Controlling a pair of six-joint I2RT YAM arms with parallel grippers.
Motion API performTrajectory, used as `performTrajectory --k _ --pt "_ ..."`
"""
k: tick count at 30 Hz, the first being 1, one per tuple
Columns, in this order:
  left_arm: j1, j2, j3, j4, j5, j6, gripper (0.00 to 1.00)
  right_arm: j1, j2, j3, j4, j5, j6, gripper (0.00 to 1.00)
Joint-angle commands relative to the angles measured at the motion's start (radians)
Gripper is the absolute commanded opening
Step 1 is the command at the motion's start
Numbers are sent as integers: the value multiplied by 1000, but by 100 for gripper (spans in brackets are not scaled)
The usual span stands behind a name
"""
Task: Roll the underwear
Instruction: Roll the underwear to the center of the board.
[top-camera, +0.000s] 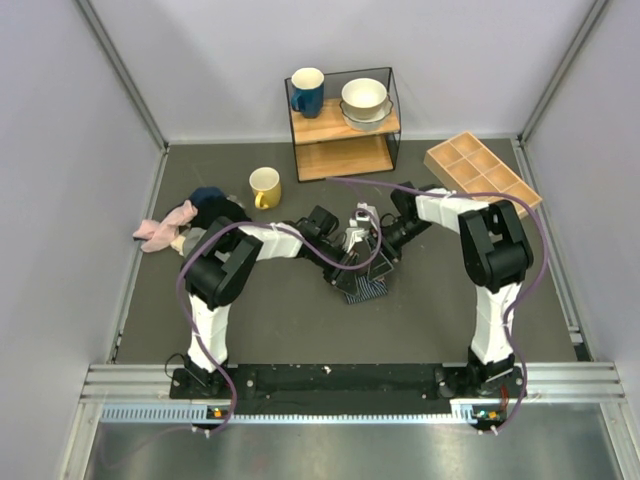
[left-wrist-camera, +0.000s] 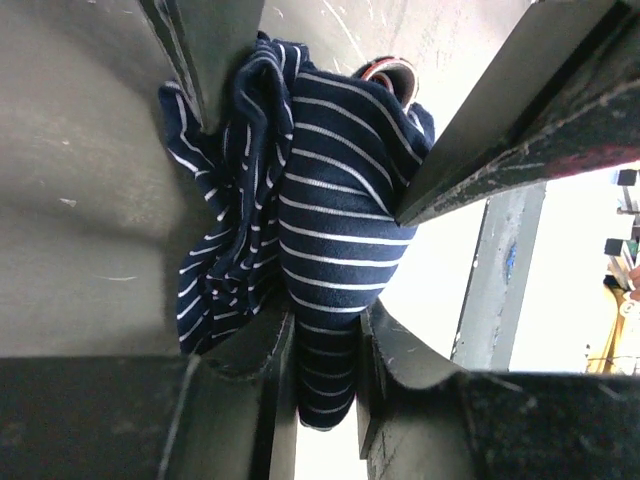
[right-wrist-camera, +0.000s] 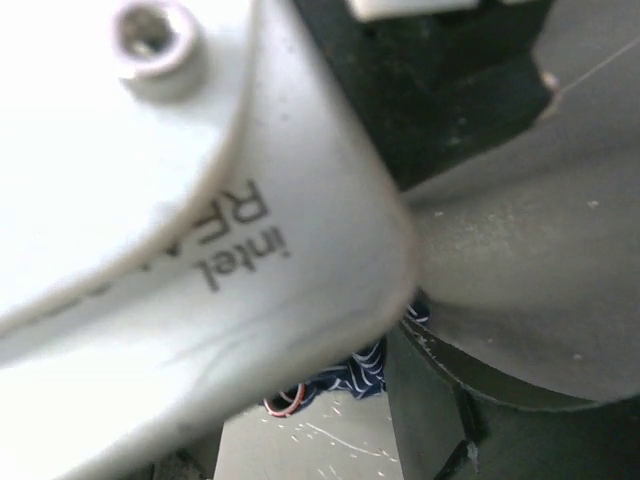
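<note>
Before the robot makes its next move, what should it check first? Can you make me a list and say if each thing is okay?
1. Left gripper pinching the underwear: ok, striped fabric is squeezed between its jaws.
2. Right gripper gripping: not yet, its jaws are still open and closing.
3. Room between the grippers: not ok, they crowd together over the underwear.
4. Underwear rolled neatly: not ok, it looks bunched rather than rolled.
5. Yellow mug out of the way: ok, it stands well apart from both grippers.
</note>
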Motion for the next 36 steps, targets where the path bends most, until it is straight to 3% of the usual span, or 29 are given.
performTrajectory --k 1,4,8,11,18,24,30,31,32,36 --pt "-31 9 -56 34 -250 111 6 93 83 -12 -75 89 30 54" --pt "-28 -2 -68 59 -265 96 6 93 85 -11 -89 89 27 42" --pt "-23 -28 -85 85 -284 80 8 91 109 2 -122 72 10 17" --pt "-17 -71 -116 126 -311 62 16 91 120 12 -148 58 -8 6" --pt "0 -180 -194 226 -347 31 46 87 108 20 -168 18 -33 0" --pt "11 -244 -236 253 -355 34 58 65 85 20 -167 -5 -51 0" --pt "32 -312 -279 253 -376 39 62 45 63 20 -167 -22 -62 0" --pt "37 -337 -291 252 -379 37 72 38 62 18 -167 -25 -62 0" --pt "46 -350 -298 253 -393 36 98 34 54 18 -167 -29 -65 0" --pt "73 -420 -340 253 -414 33 98 21 31 12 -167 -34 -86 0"
